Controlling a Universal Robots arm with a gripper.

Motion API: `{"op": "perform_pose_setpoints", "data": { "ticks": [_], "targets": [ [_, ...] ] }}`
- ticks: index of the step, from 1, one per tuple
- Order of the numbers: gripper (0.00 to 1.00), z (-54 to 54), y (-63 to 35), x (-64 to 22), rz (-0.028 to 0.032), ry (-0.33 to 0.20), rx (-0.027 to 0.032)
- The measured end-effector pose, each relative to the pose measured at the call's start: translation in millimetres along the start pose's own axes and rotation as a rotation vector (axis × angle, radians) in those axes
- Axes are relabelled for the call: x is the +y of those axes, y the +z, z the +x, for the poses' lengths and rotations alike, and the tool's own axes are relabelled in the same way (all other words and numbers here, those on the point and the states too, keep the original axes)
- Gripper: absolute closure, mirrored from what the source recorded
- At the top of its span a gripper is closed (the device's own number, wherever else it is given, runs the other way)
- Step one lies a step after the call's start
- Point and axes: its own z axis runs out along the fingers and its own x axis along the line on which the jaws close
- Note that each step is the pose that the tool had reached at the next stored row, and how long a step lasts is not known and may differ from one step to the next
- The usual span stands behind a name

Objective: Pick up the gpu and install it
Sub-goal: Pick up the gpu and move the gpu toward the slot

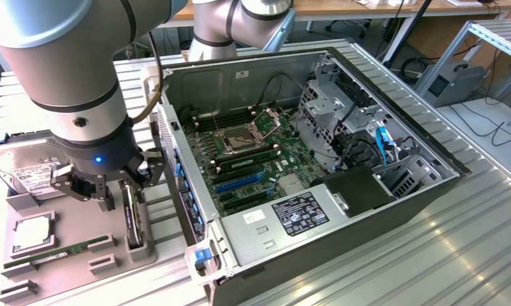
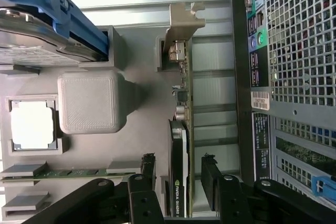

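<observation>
Ribbed aluminium bench [image 1: 459, 255] carries a grey moulded parts tray [image 1: 77, 233], and the gpu [image 2: 178, 140], a green board with black cooler and silver bracket, stands edge-on in it. My gripper [image 2: 178, 169] straddles the card, jaws released, pads [image 2: 209, 174] clear on either side. I judge centring matters most here: close evenly and squarely.

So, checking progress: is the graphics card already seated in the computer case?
No, the graphics card stands edge-on in the tray outside the case, between the open fingers of the gripper.
</observation>
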Motion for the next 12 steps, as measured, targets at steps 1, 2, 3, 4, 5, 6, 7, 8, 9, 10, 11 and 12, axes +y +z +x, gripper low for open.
{"op": "perform_pose_setpoints", "data": {
  "ticks": [1, 2, 3, 4, 5, 6, 7, 8, 9, 10, 11, 12],
  "targets": [
    [0.52, 0.0, 0.2, 0.7, 0.0001, 0.003, -0.0001],
    [0.52, 0.1, 0.6, 1.1, 0.0002, 0.008, -0.0002],
    [0.52, 0.0, 1.0, 1.2, 0.0004, 0.015, -0.0003],
    [0.52, 0.0, 1.5, 1.2, 0.0007, 0.025, -0.0005],
    [0.52, 0.1, 2.1, 1.2, 0.0011, 0.038, -0.0005],
    [0.52, 0.1, 2.7, 1.2, 0.0015, 0.051, -0.0008],
    [0.52, 0.2, 3.4, 1.2, 0.0019, 0.067, -0.0010],
    [0.52, 0.2, 3.9, 1.2, 0.0023, 0.077, -0.0011],
    [0.52, 0.2, 4.2, 1.3, 0.0027, 0.083, -0.0010],
    [0.52, 0.3, 4.8, 1.7, 0.0028, 0.085, -0.0011],
    [0.52, 0.4, 5.2, 2.2, 0.0028, 0.085, -0.0012],
    [0.52, 0.4, 5.7, 3.7, 0.0028, 0.084, -0.0013]
  ]
}}
